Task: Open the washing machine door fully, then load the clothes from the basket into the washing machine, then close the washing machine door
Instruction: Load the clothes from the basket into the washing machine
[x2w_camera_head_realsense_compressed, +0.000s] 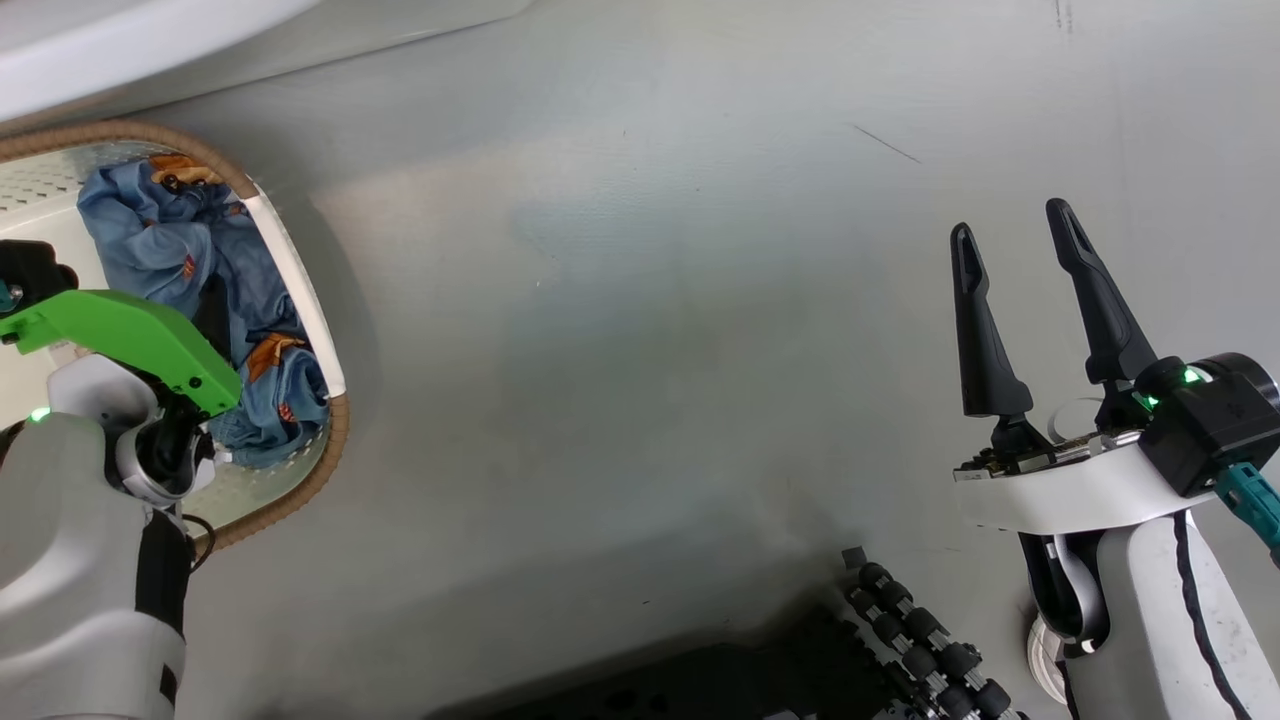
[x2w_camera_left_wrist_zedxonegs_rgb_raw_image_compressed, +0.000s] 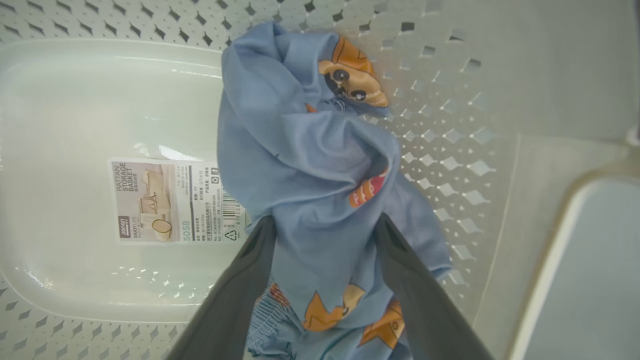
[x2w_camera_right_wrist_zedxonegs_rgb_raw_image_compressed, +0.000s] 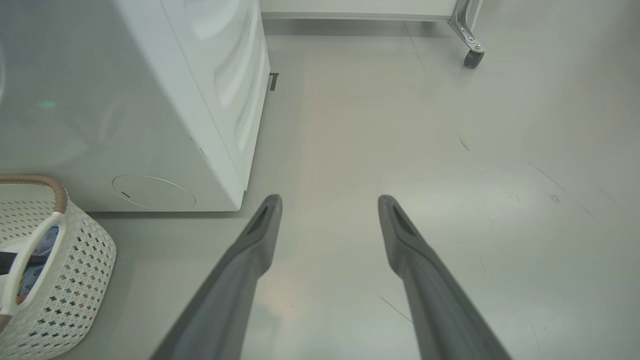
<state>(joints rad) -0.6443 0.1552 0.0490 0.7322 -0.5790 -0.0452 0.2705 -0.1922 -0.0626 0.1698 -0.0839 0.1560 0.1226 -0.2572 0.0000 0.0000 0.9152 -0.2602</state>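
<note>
A: Blue printed fabric clothes (x2w_camera_left_wrist_zedxonegs_rgb_raw_image_compressed: 300, 150), location?
B: Bunched inside the cream perforated plastic basket (x2w_camera_left_wrist_zedxonegs_rgb_raw_image_compressed: 440, 125), beside the boxy white washing machine (x2w_camera_right_wrist_zedxonegs_rgb_raw_image_compressed: 150, 100).
A: Jaws?
B: Left gripper (x2w_camera_left_wrist_zedxonegs_rgb_raw_image_compressed: 325, 220) spread, straddling the cloth. Right gripper (x2w_camera_head_realsense_compressed: 1010, 220) spread, over the grey floor (x2w_camera_head_realsense_compressed: 650, 300).
</note>
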